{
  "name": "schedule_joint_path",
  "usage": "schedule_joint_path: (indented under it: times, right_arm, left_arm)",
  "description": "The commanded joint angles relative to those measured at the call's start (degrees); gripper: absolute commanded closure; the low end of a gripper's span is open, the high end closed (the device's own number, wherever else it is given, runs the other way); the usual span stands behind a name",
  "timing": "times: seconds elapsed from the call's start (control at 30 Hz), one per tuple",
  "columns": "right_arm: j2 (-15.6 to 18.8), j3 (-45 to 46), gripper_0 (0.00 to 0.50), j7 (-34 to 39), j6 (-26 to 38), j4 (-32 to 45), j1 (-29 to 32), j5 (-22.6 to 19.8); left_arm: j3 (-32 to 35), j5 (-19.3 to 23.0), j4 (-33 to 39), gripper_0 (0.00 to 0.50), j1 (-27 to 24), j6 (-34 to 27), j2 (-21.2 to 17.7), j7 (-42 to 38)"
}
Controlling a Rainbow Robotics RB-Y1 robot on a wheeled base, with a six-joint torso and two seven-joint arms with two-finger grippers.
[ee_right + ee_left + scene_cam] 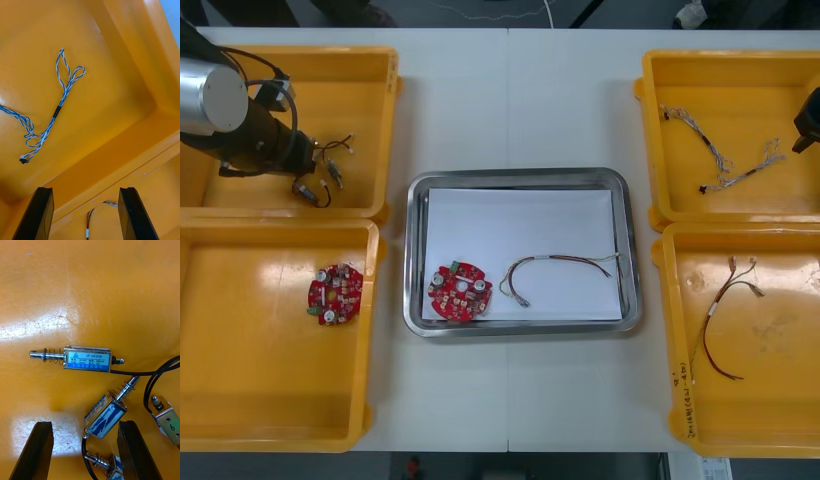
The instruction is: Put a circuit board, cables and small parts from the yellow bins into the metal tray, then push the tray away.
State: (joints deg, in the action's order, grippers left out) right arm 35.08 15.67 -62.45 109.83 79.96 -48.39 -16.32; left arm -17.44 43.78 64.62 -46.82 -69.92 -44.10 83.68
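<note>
In the far-left bin [370, 60] the left gripper [84, 423] hangs wide open and empty just over the small metal parts [88, 359], one lying between its fingers, likely lined up for a grab; the bin floor around them is bare. At the table's [510, 100] right edge the right gripper [85, 189] hangs open and empty over the far-right bin's [740, 60] near wall, near the blue-white cable [56, 112]. The tray [520, 178] at centre holds a board [460, 292] and a cable [560, 268], with open table beyond its far rim.
</note>
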Motion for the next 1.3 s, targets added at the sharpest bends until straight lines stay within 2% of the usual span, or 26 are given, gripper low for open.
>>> schedule_joint_path:
  times: [0.03, 0.17, 0.43, 0.47, 0.5, 0.53, 0.57, 0.6, 0.97, 1.3]
  right_arm:
    - [2.0, 3.2, 0.000, 5.9, 0.2, -0.5, -2.7, 0.1]
    - [2.0, 3.8, 0.000, 10.4, -1.0, -3.6, -4.2, -0.2]
    - [2.0, 3.9, 0.000, 14.7, -6.2, -10.9, -7.4, -0.4]
    - [2.0, 4.0, 0.000, 14.9, -7.1, -11.7, -7.6, -0.4]
    - [2.0, 4.1, 0.000, 15.0, -7.5, -11.9, -7.7, -0.4]
    - [1.9, 4.4, 0.000, 15.3, -8.5, -12.6, -7.8, -0.4]
    - [2.0, 4.5, 0.000, 15.4, -9.5, -13.5, -7.9, -0.5]
    - [2.0, 4.6, 0.000, 15.5, -10.1, -14.0, -8.0, -0.5]
    - [2.0, 3.9, 0.000, 17.5, -19.6, -24.4, -11.5, 0.0]
    - [1.6, 3.6, 0.000, 19.5, -23.4, -30.9, -11.5, -1.7]
  left_arm:
    - [-1.5, 1.1, -0.8, 0.000, -2.8, 1.5, 0.9, 6.3]
    - [-3.2, 1.7, -2.0, 0.000, -2.8, 4.2, 0.9, 6.3]
    - [-3.3, 2.4, -2.4, 0.000, -2.8, 4.9, 1.3, 6.2]
    - [-3.2, 2.4, -2.4, 0.056, -2.8, 5.1, 1.3, 6.2]
    - [-3.3, 2.4, -2.4, 0.135, -2.8, 5.1, 1.3, 6.3]
    - [-3.2, 2.4, -2.5, 0.289, -2.8, 5.2, 1.3, 6.3]
    - [-3.2, 2.4, -2.4, 0.478, -2.8, 5.2, 1.3, 6.3]
    - [-3.2, 2.4, -2.4, 0.497, -2.8, 5.2, 1.3, 6.3]
    - [-1.8, 2.9, -2.3, 0.500, -2.8, 4.8, 1.2, 6.6]
    - [4.2, 1.1, 1.5, 0.500, -3.6, -4.4, -0.3, 7.3]
